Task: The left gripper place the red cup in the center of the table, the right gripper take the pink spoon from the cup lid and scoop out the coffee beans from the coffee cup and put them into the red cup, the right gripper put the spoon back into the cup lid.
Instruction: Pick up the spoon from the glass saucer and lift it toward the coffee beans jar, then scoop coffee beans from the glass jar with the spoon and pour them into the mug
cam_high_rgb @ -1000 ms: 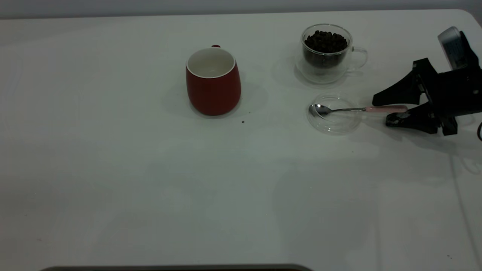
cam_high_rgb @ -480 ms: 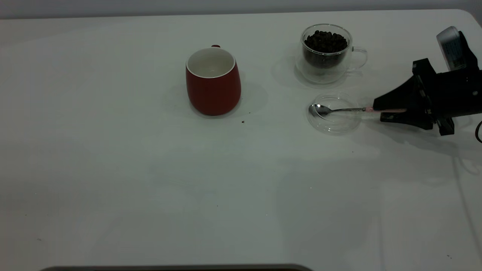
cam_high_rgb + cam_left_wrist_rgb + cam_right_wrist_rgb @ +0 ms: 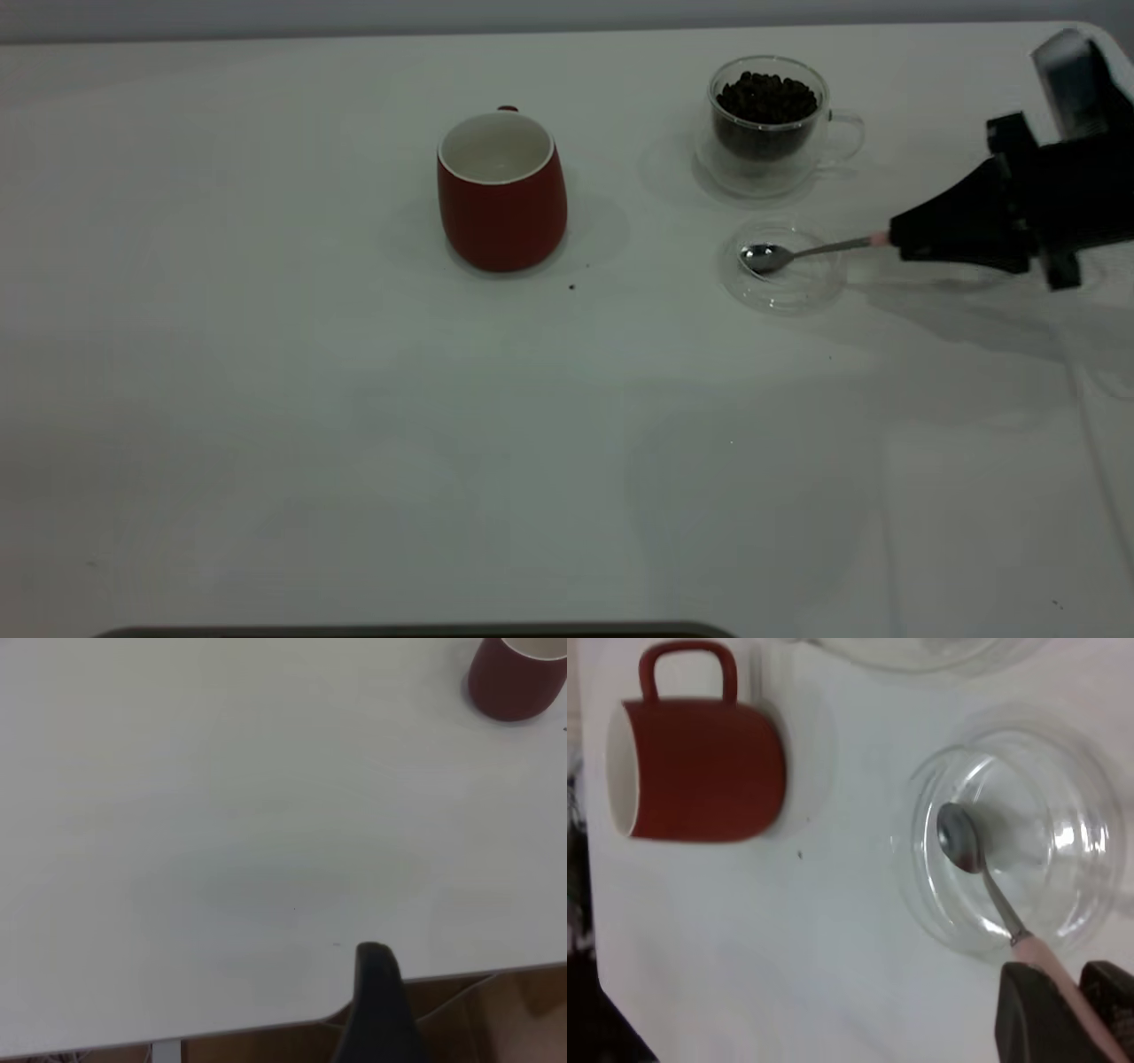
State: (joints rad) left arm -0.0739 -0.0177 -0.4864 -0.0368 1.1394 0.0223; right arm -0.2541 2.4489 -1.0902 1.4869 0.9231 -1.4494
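Observation:
The red cup (image 3: pixel 501 190) stands upright near the table's middle, white inside and empty; it also shows in the right wrist view (image 3: pixel 700 771) and the left wrist view (image 3: pixel 518 678). The coffee cup (image 3: pixel 767 124) of clear glass stands at the back right with coffee beans (image 3: pixel 766 96) heaped in it. In front of it lies the clear cup lid (image 3: pixel 784 266). My right gripper (image 3: pixel 904 241) is shut on the pink spoon's handle (image 3: pixel 1052 967). The pink spoon (image 3: pixel 802 252) is tilted, handle end raised, its bowl (image 3: pixel 959 837) over the lid. Only one blurred black finger (image 3: pixel 376 1001) of the left gripper shows, at the table's edge.
The white table (image 3: pixel 354 425) stretches wide to the left and front of the red cup. A small dark speck (image 3: pixel 571 286) lies on the table just in front of the red cup. The table's rounded corner is at the back right, behind my right arm.
My right gripper has closed on the pink handle and risen. The spoon's handle end has lifted and the spoon has slid slightly right over the lid. Cups have not moved.

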